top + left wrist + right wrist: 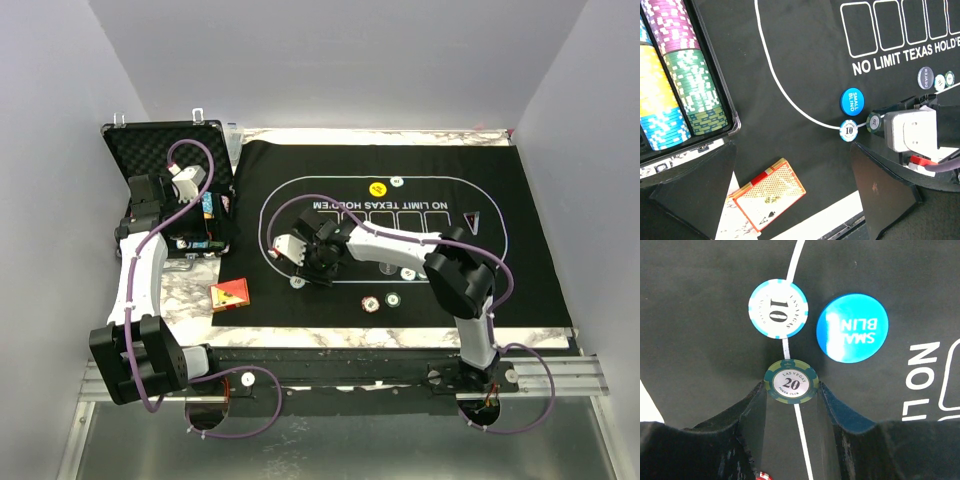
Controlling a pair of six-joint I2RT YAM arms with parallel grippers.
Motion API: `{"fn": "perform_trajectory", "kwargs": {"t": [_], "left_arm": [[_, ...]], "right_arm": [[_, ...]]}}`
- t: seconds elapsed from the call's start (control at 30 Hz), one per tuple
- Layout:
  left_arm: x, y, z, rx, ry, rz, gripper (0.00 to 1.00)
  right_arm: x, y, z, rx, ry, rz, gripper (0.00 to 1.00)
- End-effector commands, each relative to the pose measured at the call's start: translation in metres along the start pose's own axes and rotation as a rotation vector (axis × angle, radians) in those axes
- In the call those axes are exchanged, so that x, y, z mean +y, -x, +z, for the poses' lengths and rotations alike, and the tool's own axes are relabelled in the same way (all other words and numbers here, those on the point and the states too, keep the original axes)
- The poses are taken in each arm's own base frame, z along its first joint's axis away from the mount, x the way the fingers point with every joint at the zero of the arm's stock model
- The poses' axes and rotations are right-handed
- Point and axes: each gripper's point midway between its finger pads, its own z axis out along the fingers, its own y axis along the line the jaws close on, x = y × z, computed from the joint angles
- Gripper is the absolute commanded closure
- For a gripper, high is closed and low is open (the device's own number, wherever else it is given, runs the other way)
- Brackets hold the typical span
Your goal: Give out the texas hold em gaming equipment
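Observation:
My right gripper [791, 385] is shut on a green "20" poker chip [791, 381], which sits at the fingertips over the mat's white line. Just beyond it lie a light blue "10" chip [778, 308] and the blue SMALL BLIND button [852, 328]. In the top view this gripper [305, 268] is at the left end of the printed oval. My left gripper [790, 200] hangs open and empty, high up, behind and to the left of the red-orange card box [767, 200]. That box [229, 296] lies on the mat's near left corner.
The open black case [160, 150] at the far left holds rows of stacked chips [690, 85]. A yellow button [377, 188], a dealer button [925, 77] and loose chips [371, 302] lie on the black felt mat [520, 250]. White walls enclose the table.

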Motion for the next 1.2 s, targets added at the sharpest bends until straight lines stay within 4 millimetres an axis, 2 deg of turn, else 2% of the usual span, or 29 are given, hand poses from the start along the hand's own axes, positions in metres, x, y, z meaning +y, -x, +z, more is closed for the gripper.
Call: {"fn": "perform_trajectory", "kwargs": {"t": [0.0, 0.33, 0.4, 0.43, 0.53, 0.7, 0.77, 0.83, 1.07, 1.17], "left_arm": [[-0.005, 0.008, -0.005, -0.018, -0.023, 0.0, 0.01], [-0.003, 0.008, -0.003, -0.011, -0.026, -0.002, 0.01], [-0.003, 0.008, -0.003, -0.014, -0.025, -0.002, 0.01], [-0.003, 0.008, -0.003, -0.012, -0.024, -0.002, 0.01], [-0.003, 0.007, -0.003, -0.012, -0.024, -0.001, 0.01], [-0.003, 0.007, -0.004, -0.014, -0.018, 0.002, 0.01], [-0.003, 0.007, -0.005, -0.017, -0.016, 0.004, 0.01], [-0.003, 0.007, -0.006, -0.019, -0.013, 0.008, 0.01], [-0.004, 0.005, -0.005, -0.015, -0.019, 0.0, 0.01], [-0.006, 0.007, -0.005, -0.018, -0.029, -0.002, 0.01]], "right_arm": [[-0.009, 0.013, 0.004, -0.019, -0.035, 0.0, 0.62], [-0.004, 0.013, 0.017, -0.003, -0.022, -0.009, 0.6], [-0.004, 0.012, 0.017, 0.005, -0.019, -0.008, 0.54], [-0.005, 0.013, 0.016, 0.002, -0.022, -0.007, 0.48], [-0.005, 0.021, 0.002, -0.022, -0.034, -0.001, 0.36], [-0.01, 0.028, -0.04, -0.087, -0.053, 0.029, 0.33], [-0.014, 0.019, -0.058, -0.092, -0.051, 0.054, 0.33], [-0.018, 0.0, -0.073, -0.063, -0.068, 0.076, 0.33], [-0.012, -0.099, -0.105, 0.065, -0.12, 0.203, 0.33], [-0.003, -0.137, -0.111, 0.133, -0.159, 0.23, 0.33]]}}
